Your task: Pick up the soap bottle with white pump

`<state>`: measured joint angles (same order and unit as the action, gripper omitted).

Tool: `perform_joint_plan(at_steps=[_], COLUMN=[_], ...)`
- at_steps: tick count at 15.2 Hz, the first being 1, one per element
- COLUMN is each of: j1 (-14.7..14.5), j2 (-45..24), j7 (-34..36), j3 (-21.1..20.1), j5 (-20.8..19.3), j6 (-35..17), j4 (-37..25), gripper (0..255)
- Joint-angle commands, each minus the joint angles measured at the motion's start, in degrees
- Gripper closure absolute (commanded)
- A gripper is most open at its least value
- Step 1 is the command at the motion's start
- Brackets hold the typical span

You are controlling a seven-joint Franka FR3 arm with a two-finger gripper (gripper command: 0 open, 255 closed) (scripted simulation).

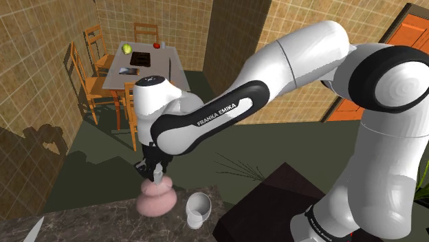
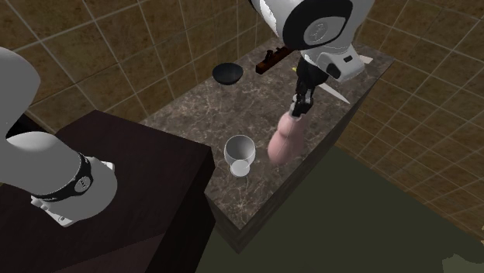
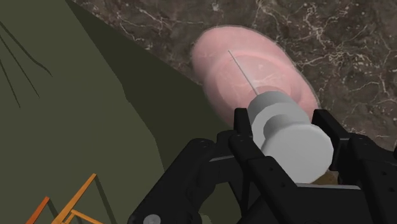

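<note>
**Tool closed on the pump of the pink soap bottle at the counter's edge**

The soap bottle (image 1: pixel 157 201) is drawn as a rounded pink body with a pale grey-white pump (image 3: pixel 292 137) on top. It is seen at the edge of the dark marbled counter (image 2: pixel 194 108), next to the drop to the dull green floor (image 3: pixel 95 127). The tool (image 3: pixel 286 127) is held directly above the bottle and pointed down at it. In the wrist view the pump is clasped between the two black fingers (image 3: pixel 242 124), which are pressed against its sides and kept only slightly apart by its width. Whether the bottle's base is resting on the counter or is just clear of it cannot be told.

A pale cup (image 1: pixel 198 208) is placed just beside the bottle, on the side nearer the dark stand (image 2: pixel 147 194). In the second exterior view a black bowl (image 2: pixel 227 73) is seen well apart from the bottle, towards the far end of the counter. In the shoulder view a dining table (image 1: pixel 155 65) ringed by wooden chairs (image 1: pixel 86 75) is set against the tiled wall in the background.
</note>
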<state>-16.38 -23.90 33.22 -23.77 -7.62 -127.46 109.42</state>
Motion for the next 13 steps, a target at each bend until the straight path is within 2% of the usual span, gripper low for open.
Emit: perform_joint_plan(at_steps=[1, 13], j1=[0.29, 1.05], j2=[1.04, 5.26], j7=[-0.36, -1.43], j3=[-0.25, -1.23], j5=[0.50, 2.60], j6=[1.19, 7.63], j4=[-0.28, -2.82], gripper=[255, 255])
